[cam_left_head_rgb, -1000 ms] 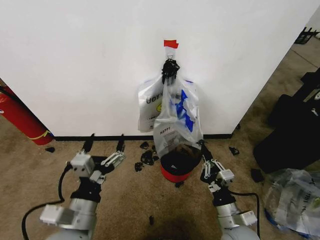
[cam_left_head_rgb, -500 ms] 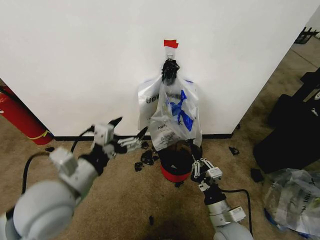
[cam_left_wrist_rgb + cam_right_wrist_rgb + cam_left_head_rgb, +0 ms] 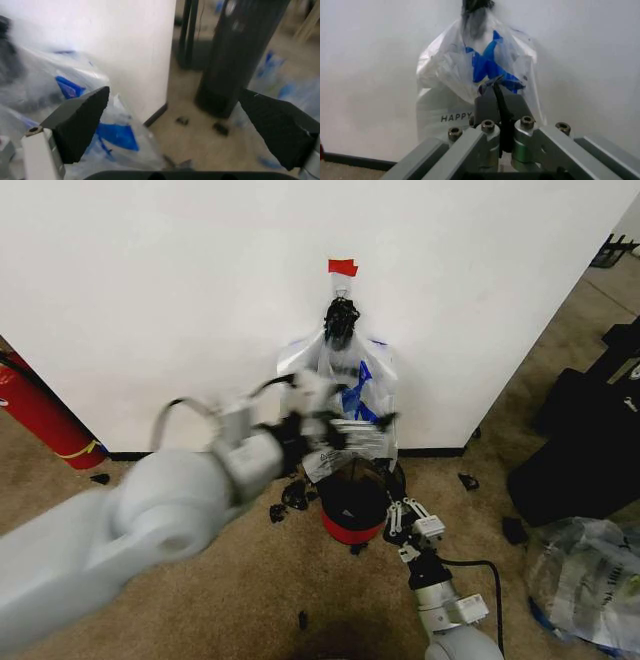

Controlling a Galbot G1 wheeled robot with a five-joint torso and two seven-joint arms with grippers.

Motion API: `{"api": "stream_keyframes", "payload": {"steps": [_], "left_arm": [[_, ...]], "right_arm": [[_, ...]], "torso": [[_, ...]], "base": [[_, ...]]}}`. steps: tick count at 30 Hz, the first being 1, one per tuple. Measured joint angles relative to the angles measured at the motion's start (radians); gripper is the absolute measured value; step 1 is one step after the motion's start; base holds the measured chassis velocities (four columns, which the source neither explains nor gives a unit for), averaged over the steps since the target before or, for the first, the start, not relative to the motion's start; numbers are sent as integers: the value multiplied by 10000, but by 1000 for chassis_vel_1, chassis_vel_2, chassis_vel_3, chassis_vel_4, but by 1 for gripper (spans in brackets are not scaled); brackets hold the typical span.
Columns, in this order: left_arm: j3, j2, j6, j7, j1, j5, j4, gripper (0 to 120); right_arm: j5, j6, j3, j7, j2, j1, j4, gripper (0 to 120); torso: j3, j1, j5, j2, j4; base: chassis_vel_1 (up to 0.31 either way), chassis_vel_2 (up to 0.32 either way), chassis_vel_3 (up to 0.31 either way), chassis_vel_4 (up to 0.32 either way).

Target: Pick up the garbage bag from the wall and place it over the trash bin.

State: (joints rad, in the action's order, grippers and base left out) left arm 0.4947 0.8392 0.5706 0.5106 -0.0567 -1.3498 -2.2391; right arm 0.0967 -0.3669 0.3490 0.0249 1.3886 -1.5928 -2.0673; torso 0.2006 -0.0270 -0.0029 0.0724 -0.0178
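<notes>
Left hand (image 3: 335,430) is up at the bag (image 3: 345,395), level with its lower half, arm stretched across the front of the view. The left wrist view shows its fingers (image 3: 80,122) spread wide with nothing between them, bag plastic just beside one finger. So: reach step, no grasp yet.

Right hand (image 3: 408,520) sits low, just beside the bin (image 3: 355,505) rim on the right. In the right wrist view its fingers (image 3: 485,138) are closed together on a thin black strip, pointing at the bag.

Bag hangs from a hook (image 3: 341,285) on the wall (image 3: 150,300) under a bit of red tape (image 3: 342,267), neck bunched in a dark knot. Its lower end drapes right above the bin, which stands on the floor against the wall.

Next move, my read: close the left hand on a fold of film, then lift up to clear the hook before pulling away. Thin plastic, so it may slip or tear. Mouth then needs opening over the rim, likely a two-hand job.
</notes>
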Motion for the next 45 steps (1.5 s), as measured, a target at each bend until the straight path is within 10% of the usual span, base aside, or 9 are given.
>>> {"api": "stream_keyframes", "payload": {"steps": [9, 27, 45], "left_arm": [[1380, 1729, 1743, 2094, 1502, -540, 1878, 94], [2318, 2219, 1696, 3517, 1741, -1561, 3110, 88], [2702, 2059, 1658, 3687, 1816, -1374, 3401, 18]], "right_arm": [[-121, -204, 267, -99, 120, -315, -139, 0], [-102, -277, 308, -160, -23, -450, -319, 0], [-17, -306, 354, -221, -137, -510, -497, 0]], "torso": [[0, 1, -7, 0, 5], [-1, 1, -9, 0, 4], [-1, 2, -10, 0, 5]], "base": [[0, 0, 0, 0], [0, 0, 0, 0], [0, 0, 0, 0]]}}
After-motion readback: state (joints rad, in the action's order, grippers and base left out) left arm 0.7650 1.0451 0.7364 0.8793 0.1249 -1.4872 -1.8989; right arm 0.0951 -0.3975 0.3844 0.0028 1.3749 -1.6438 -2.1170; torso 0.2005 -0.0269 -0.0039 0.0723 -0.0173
